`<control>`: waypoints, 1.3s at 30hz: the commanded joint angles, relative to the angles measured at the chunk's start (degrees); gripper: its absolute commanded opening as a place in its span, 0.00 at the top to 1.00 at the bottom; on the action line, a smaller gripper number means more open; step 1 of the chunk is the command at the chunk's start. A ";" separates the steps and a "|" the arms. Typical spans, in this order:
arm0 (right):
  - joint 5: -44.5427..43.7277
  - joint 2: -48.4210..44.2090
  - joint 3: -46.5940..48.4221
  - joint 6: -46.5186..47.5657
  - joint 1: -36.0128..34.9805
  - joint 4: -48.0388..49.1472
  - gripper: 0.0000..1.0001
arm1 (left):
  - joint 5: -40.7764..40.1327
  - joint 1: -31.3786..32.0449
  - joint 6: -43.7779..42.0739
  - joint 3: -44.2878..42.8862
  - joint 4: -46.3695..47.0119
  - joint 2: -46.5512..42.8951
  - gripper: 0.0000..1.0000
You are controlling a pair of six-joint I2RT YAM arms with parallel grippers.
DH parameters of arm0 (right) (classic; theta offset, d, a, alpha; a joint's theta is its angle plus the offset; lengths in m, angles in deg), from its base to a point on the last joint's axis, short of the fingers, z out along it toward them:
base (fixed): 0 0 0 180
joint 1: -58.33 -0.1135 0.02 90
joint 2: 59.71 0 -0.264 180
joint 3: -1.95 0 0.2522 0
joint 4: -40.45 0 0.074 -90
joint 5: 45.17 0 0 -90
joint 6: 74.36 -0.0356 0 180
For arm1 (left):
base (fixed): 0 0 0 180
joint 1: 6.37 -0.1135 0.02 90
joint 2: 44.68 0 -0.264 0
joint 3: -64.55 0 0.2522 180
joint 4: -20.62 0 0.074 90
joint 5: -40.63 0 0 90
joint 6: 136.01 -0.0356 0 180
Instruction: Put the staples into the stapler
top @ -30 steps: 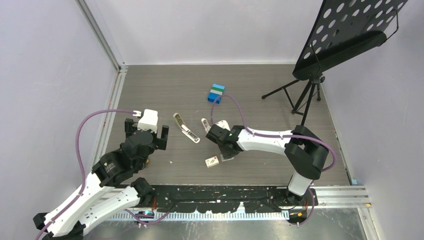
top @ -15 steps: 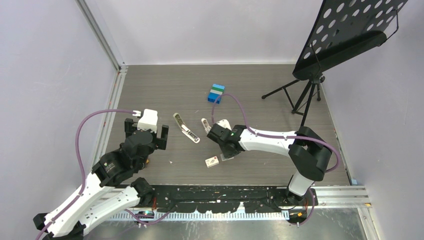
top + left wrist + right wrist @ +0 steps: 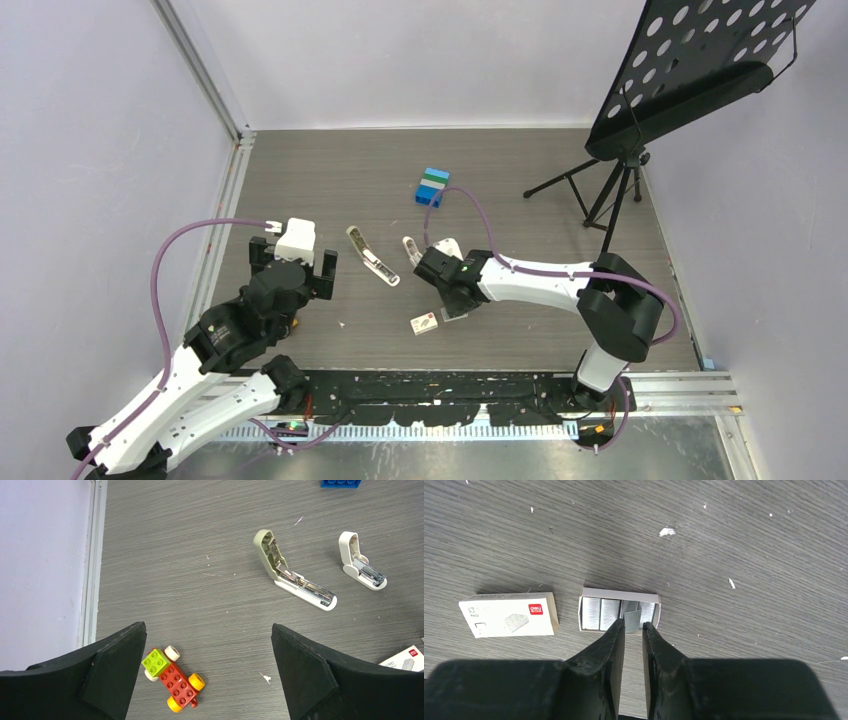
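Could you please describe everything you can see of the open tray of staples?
The staple tray is a shallow white cardboard drawer lying flat on the table, filled with silvery staple strips side by side. One strip tilts up, right at the right gripper's narrowly parted fingertips. Its printed sleeve lies apart, alongside.

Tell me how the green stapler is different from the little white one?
The green stapler is longer and slimmer; the white stapler is short and stubby. The green stapler has an olive top on a white base; the white stapler is white all over. Both lie open, showing silver metal inside.
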 commanded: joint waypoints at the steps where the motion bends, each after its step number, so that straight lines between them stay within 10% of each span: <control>1: -0.56 -1.46 1.16 -2.29 0.03 1.58 0.74 | 0.23 -0.35 0.35 0.13 2.20 -0.17 0.02; 39: 0.35 0.07 1.29 -3.70 0.05 6.98 0.75 | 0.05 -0.44 0.44 0.30 2.11 -0.41 0.01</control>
